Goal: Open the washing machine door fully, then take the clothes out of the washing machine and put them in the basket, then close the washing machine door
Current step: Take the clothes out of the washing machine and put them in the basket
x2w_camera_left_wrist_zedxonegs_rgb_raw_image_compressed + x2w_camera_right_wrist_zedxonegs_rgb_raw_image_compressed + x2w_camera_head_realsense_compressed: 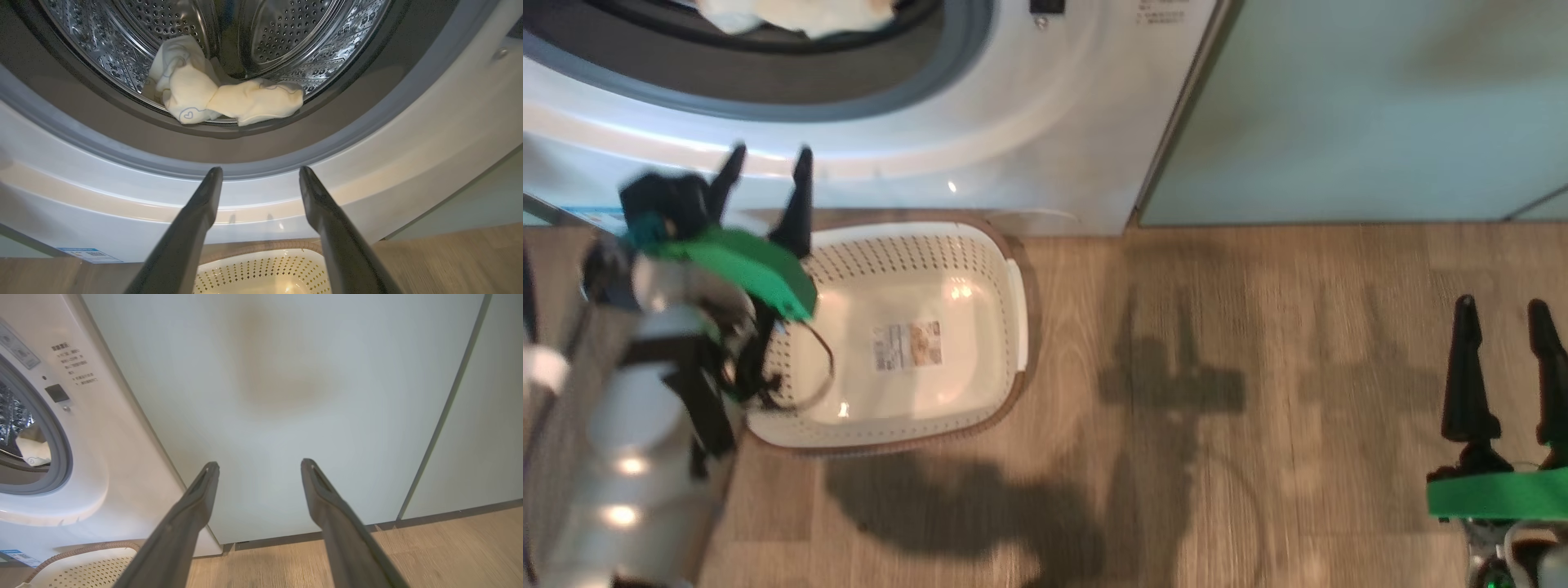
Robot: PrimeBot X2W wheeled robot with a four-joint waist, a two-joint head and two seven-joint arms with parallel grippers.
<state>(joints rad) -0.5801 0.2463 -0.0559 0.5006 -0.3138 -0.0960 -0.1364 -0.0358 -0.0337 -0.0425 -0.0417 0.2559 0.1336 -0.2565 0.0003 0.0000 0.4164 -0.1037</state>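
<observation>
The white washing machine (1029,131) fills the top left of the head view, its porthole uncovered; its door is out of view. Pale yellow and cream clothes (220,94) lie at the front lip of the steel drum, also seen as clothes (800,15) at the top edge. The cream basket (980,245) with perforated sides stands empty on the floor right below the porthole. My left gripper (768,163) is open, raised over the basket's left end, fingers pointing at the machine's front below the seal. My right gripper (1503,314) is open and empty at the lower right, facing a pale panel.
A pale cabinet wall (1380,106) stands right of the machine, with a vertical seam (445,404). Wood floor (1217,367) stretches between the basket and my right gripper. A small blue label (88,254) sits low on the machine's front.
</observation>
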